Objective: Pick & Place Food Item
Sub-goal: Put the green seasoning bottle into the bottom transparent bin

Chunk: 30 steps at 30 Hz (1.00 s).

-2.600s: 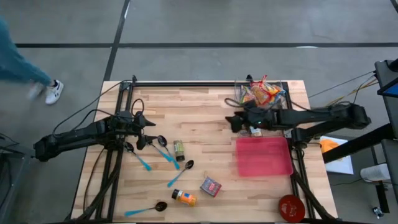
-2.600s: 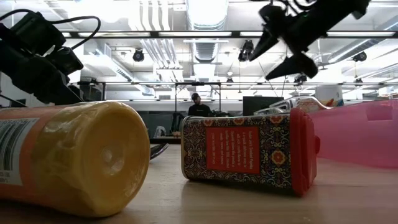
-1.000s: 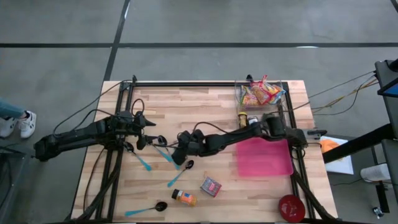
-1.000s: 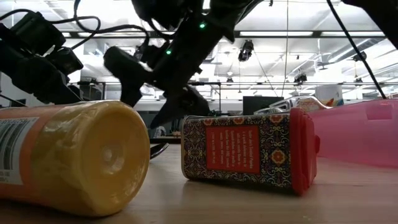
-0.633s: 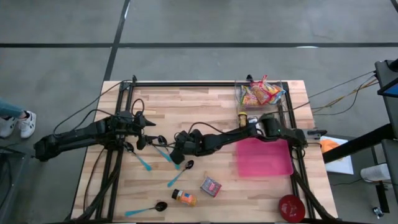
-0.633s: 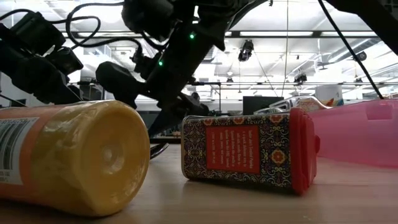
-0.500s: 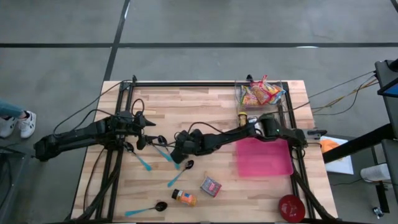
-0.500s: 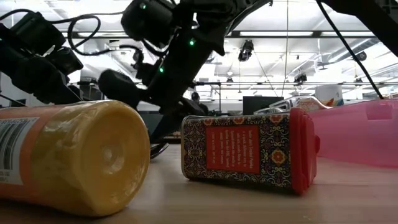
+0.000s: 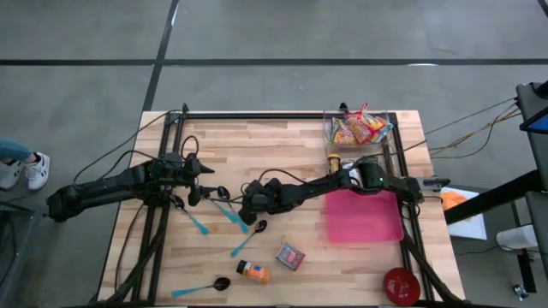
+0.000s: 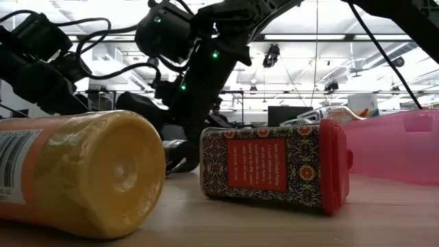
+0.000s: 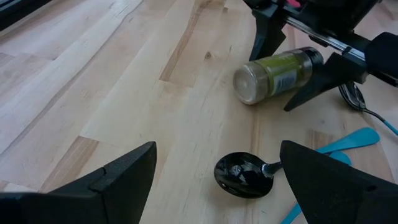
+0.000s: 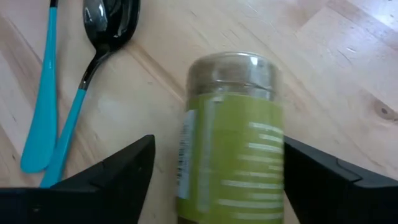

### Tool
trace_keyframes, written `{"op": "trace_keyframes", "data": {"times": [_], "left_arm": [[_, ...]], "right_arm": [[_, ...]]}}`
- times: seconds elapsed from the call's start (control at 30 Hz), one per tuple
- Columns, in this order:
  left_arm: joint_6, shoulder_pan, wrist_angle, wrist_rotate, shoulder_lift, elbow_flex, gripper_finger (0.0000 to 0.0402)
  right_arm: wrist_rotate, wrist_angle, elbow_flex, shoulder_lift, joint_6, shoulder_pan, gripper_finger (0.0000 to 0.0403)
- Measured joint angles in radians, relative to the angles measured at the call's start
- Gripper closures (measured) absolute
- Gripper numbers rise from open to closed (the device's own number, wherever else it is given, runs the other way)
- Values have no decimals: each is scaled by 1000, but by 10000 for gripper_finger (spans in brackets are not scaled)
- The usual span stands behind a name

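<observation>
A spice jar with a green label (image 12: pixel 233 137) lies on its side on the wooden table, left of centre. It also shows in the left wrist view (image 11: pixel 277 73). My right gripper (image 12: pixel 219 144) reaches across the table from the right and slants down over the jar. It is open, one finger on each long side of the jar (image 11: pixel 273 84). A narrow gap shows beside one finger. In the high view this gripper (image 9: pixel 246 208) covers most of the jar. My left gripper (image 9: pixel 201 181) waits open at the table's left, pointing toward the jar.
Black spoons with teal handles (image 9: pixel 227 210) (image 9: pixel 248 238) lie close around the jar, one (image 11: pixel 242 175) right before my left gripper. Nearer the front lie an orange bottle (image 9: pixel 254 272) and a patterned box (image 9: pixel 290 256). A pink tray (image 9: pixel 363 215), a snack basket (image 9: pixel 360 128) and a red bowl (image 9: pixel 401 286) stand at the right.
My right gripper has sunk toward the table and tipped further downward, bringing its fingers low on either side of the jar. The jar has stayed where it lay.
</observation>
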Motion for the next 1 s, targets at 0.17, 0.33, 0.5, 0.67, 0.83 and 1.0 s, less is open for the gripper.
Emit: {"op": "trace_keyframes", "data": {"times": [0.17, 0.33, 0.5, 0.67, 0.83, 1.0], "left_arm": [[0, 0, 0, 0, 0, 0, 57], [0, 0, 0, 0, 0, 0, 57], [0, 0, 0, 0, 0, 0, 57], [0, 0, 0, 0, 0, 0, 57], [0, 0, 0, 0, 0, 0, 57], [0, 0, 0, 0, 0, 0, 57]], "right_arm": [[1, -13, 0, 0, 0, -1, 161], [1, -15, 0, 0, 0, -3, 211], [-2, -15, -2, -1, 0, -4, 236], [-3, -17, -2, -1, 0, -4, 238], [-3, -20, -2, -1, 0, -4, 239], [-3, -46, -4, -11, -3, -4, 240]]}}
